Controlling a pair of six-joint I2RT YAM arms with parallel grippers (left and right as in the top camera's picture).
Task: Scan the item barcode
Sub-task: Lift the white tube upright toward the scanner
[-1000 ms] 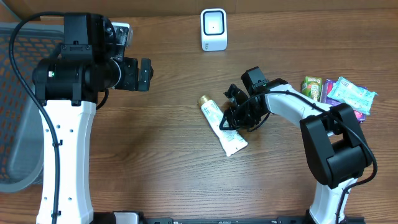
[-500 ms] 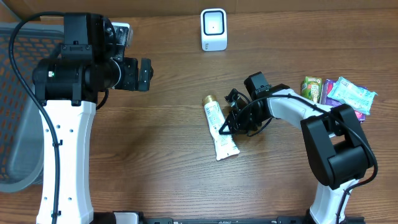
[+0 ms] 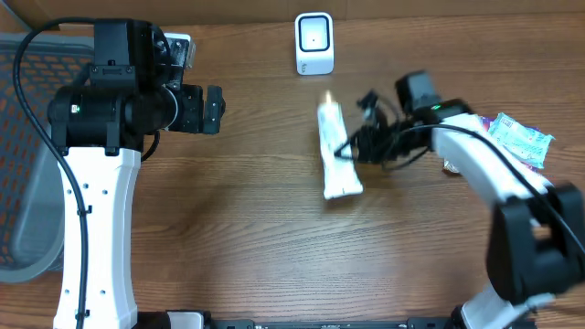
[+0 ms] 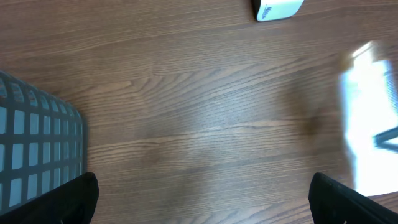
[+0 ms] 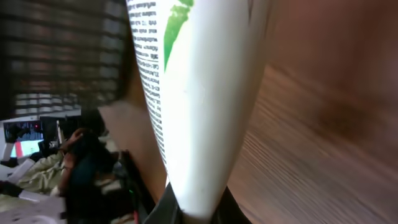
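Overhead view: The work surface is a brown wooden table (image 3: 228, 228). A white scanner (image 3: 313, 43) stands at its far edge. My right gripper (image 3: 347, 152) is clamped on the white tube (image 3: 336, 146) at about mid-length. The tube lies lengthwise, with its cap end toward the scanner, near it but not touching, and its flat crimped end toward me. The tube and my right forearm are motion-blurred. A group of coloured packets (image 3: 519, 137) lies at the right edge, and my right arm crosses in front of part of it. My left gripper (image 3: 212, 110) hangs over the left half of the table with its fingers spread wide and nothing between them, well apart from the tube. A grey wire basket (image 3: 23, 210) sits at the far left, partly hidden by my left arm.

Left wrist view: Wood grain fills the frame. The scanner's (image 4: 277, 7) base shows at the top edge. The basket's (image 4: 37, 149) mesh is at the left. The tube (image 4: 370, 118) appears as a pale blur at the right edge. My left gripper's (image 4: 205, 202) two fingertips (image 4: 81, 199) sit in the lower corners, fully apart.

Right wrist view: The tube (image 5: 193, 93) fills the centre, with black print and a green mark on white. Its lower end is pinched between my fingers (image 5: 166, 211). The table (image 5: 311, 155) slants behind it on the right. The background on the left is dark and blurred.
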